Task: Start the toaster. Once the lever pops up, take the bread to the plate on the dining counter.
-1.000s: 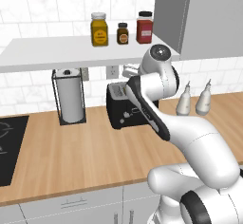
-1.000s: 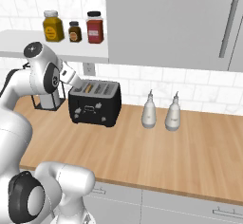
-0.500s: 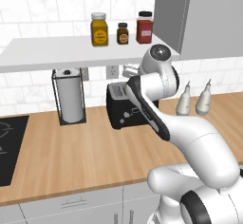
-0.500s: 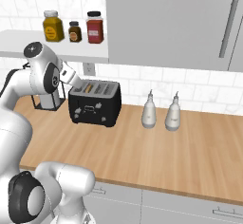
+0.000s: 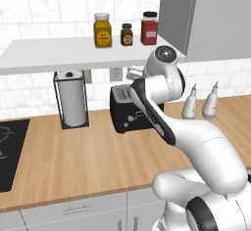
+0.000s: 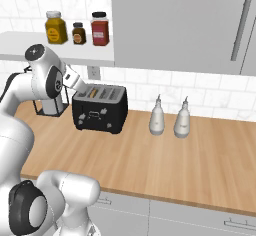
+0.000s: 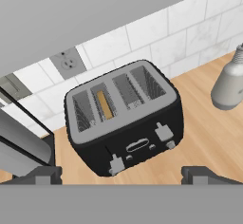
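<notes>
Matt black toaster (image 7: 124, 123) with a brushed grey metal top, sitting on smooth light-wood counter (image 6: 165, 160); glossy white tiles (image 5: 29, 10) behind.

Bright, even rendered light, soft faint shadows, no glare, sharp throughout.

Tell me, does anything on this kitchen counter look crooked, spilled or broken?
Nothing stands out. The black boxy four-slot toaster sits flat on the light wooden counter, a tan bread slice upright in one slot, two grey-white bottles standing beside it.
</notes>
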